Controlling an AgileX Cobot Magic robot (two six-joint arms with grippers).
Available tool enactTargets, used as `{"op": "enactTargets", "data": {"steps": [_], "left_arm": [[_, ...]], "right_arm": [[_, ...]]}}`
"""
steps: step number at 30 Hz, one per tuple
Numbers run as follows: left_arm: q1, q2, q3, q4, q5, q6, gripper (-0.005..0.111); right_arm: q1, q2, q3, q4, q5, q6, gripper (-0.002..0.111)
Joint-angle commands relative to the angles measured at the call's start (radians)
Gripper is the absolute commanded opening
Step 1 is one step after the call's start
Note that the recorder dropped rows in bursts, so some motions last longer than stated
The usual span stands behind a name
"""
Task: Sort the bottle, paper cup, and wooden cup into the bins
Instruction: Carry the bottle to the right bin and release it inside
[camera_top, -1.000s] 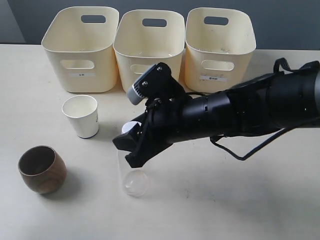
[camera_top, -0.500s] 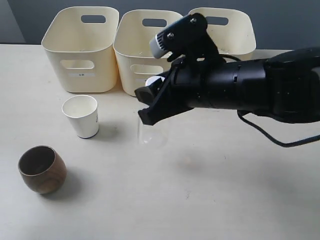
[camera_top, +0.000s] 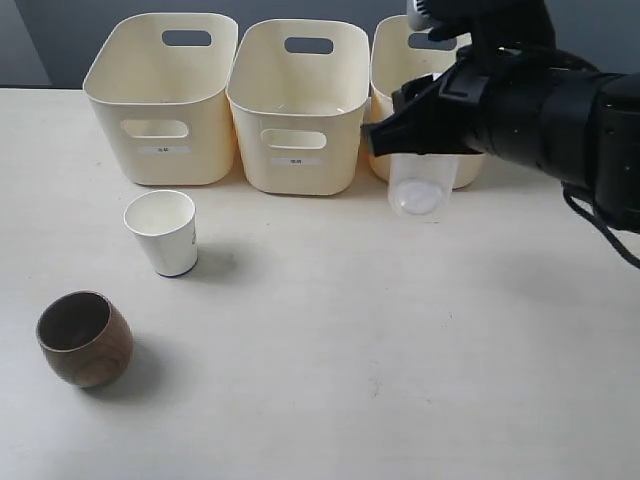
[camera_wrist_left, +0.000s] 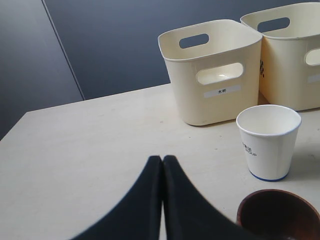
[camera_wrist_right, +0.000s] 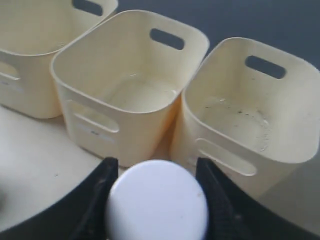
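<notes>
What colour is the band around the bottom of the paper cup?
Blue, on the paper cup; clearest in the left wrist view.

Clear bottle (camera_top: 417, 185) aloft before right bin (camera_top: 440, 62); paper cup (camera_top: 162, 232), wooden cup (camera_top: 83, 338) upright on table.

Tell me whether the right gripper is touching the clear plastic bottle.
Touching. In the right wrist view the right gripper has both black fingers pressed against the white cap of the clear plastic bottle, no gap either side.

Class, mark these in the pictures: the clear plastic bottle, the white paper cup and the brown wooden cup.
Clear plastic bottle (camera_top: 413, 190): exterior view, transparent base.
White tapered paper cup (camera_top: 166, 240): exterior view, side wall.
Dark-brown rounded wooden cup (camera_top: 96, 357): exterior view, outer wall.
</notes>
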Motion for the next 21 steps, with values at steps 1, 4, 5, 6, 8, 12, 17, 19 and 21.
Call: {"op": "enactTargets", "data": {"steps": [1,4,5,6,8,12,17,19,21], "left_arm": [[-0.003,-0.005,0.001,0.006,-0.006,-0.002,0.000],[-0.003,-0.005,0.001,0.006,-0.006,-0.002,0.000],[-0.003,-0.005,0.001,0.006,-0.006,-0.002,0.000],[-0.003,-0.005,0.001,0.006,-0.006,-0.002,0.000],[-0.003,-0.005,0.001,0.006,-0.006,-0.002,0.000],[-0.003,-0.005,0.001,0.006,-0.006,-0.002,0.000],[-0.003,-0.005,0.001,0.006,-0.006,-0.002,0.000],[-0.003,-0.005,0.001,0.006,-0.006,-0.002,0.000],[-0.003,-0.005,0.001,0.006,-0.006,-0.002,0.000]], "right_arm": [[-0.004,-0.009,-0.003,-0.186,-0.106,0.219,0.000],[-0.004,-0.009,-0.003,-0.348,-0.183,0.382,0.000],[-0.004,-0.009,-0.003,-0.399,-0.221,0.437,0.000],[-0.004,-0.009,-0.003,-0.445,-0.244,0.472,0.000],[-0.004,-0.009,-0.003,-0.517,-0.307,0.543,0.000],[-0.004,-0.005,-0.003,-0.606,-0.396,0.657,0.000],[-0.004,0.051,-0.004,-0.711,-0.490,0.721,0.000],[-0.004,0.084,-0.004,-0.751,-0.539,0.743,0.000],[-0.004,0.124,-0.008,-0.776,-0.599,0.771,0.000]]}}
